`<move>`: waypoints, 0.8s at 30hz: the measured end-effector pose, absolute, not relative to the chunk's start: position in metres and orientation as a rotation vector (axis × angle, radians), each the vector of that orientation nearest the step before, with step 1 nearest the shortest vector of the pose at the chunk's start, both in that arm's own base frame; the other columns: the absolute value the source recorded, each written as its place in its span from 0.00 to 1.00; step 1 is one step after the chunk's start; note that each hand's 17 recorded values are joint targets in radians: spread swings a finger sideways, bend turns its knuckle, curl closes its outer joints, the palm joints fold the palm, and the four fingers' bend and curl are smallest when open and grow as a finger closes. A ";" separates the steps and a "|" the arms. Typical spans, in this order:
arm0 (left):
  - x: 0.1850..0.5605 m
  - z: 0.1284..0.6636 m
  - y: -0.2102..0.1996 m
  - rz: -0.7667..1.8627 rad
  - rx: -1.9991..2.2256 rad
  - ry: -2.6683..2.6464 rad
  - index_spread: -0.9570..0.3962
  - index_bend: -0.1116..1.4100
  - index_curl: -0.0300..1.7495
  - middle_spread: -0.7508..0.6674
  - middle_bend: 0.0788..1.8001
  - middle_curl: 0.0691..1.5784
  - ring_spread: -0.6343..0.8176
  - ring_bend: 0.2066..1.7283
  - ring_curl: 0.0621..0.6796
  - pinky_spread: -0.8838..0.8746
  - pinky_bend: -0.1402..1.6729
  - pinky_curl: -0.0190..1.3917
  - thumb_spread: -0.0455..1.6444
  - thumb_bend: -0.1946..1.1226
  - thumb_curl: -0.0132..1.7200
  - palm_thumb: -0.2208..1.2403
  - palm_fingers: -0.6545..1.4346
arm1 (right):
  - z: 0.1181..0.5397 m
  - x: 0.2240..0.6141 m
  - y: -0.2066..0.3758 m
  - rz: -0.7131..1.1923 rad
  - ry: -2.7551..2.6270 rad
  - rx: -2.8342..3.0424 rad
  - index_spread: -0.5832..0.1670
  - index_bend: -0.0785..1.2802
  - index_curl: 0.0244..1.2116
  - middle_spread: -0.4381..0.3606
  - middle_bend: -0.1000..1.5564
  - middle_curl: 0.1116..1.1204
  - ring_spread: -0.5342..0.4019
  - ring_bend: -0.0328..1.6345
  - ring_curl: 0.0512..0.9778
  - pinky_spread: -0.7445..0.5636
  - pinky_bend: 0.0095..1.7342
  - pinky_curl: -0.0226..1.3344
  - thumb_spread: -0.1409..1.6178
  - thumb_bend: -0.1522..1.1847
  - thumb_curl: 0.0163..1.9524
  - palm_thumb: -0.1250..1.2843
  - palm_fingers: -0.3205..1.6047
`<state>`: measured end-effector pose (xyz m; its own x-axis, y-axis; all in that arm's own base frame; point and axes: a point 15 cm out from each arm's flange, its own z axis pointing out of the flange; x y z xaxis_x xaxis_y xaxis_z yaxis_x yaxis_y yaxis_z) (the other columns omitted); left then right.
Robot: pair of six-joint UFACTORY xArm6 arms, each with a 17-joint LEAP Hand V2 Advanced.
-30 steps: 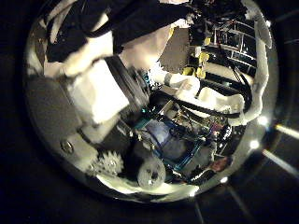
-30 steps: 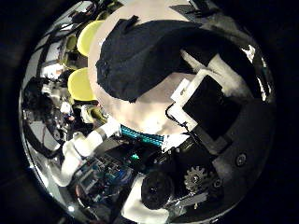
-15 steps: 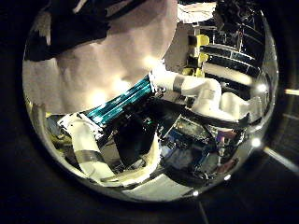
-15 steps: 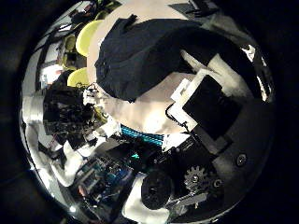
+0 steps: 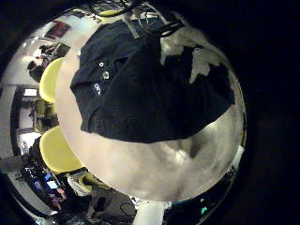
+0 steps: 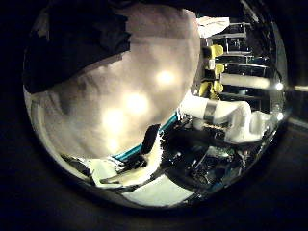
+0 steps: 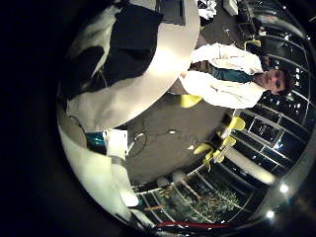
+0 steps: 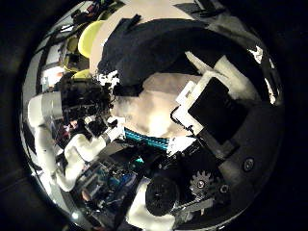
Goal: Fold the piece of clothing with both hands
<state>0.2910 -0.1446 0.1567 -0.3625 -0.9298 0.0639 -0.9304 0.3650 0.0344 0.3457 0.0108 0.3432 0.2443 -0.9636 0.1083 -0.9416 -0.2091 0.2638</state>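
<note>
A dark collared shirt (image 5: 150, 89) with buttons lies spread on a round pale table (image 5: 159, 164) below my left palm. The left thumb side palm view shows the shirt's edge (image 6: 72, 48) on bare tabletop (image 6: 125, 106). In the right thumb side palm view the shirt (image 8: 164, 53) lies on the table (image 8: 154, 115). My left hand (image 8: 87, 101) hangs at the shirt's edge there with fingers spread, holding nothing. My right hand (image 8: 212, 111) is above the table beside the shirt, fingers relaxed and empty. The right little finger side palm view shows the shirt (image 7: 123, 44) from farther off.
Chairs (image 5: 56, 150) stand around the table, also in the right thumb side palm view (image 8: 91, 38). The table's rim (image 7: 148, 99) drops to the floor (image 7: 168, 128). A white arm (image 6: 226, 115) shows beyond the table edge.
My left hand has swung over the table and come into the right thumb side palm view at the shirt's edge. The right hand's view has not shifted.
</note>
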 end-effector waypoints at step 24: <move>0.334 0.148 -0.137 -0.090 1.826 -2.532 0.41 0.24 0.63 0.21 0.44 0.64 0.12 0.76 0.68 0.17 0.70 0.46 0.58 0.20 0.25 0.69 0.83 | 0.349 0.345 0.008 -0.114 -1.782 2.241 0.36 0.78 0.80 0.30 0.76 0.86 0.25 0.75 0.97 0.37 0.56 1.00 0.70 0.11 0.45 0.77 0.71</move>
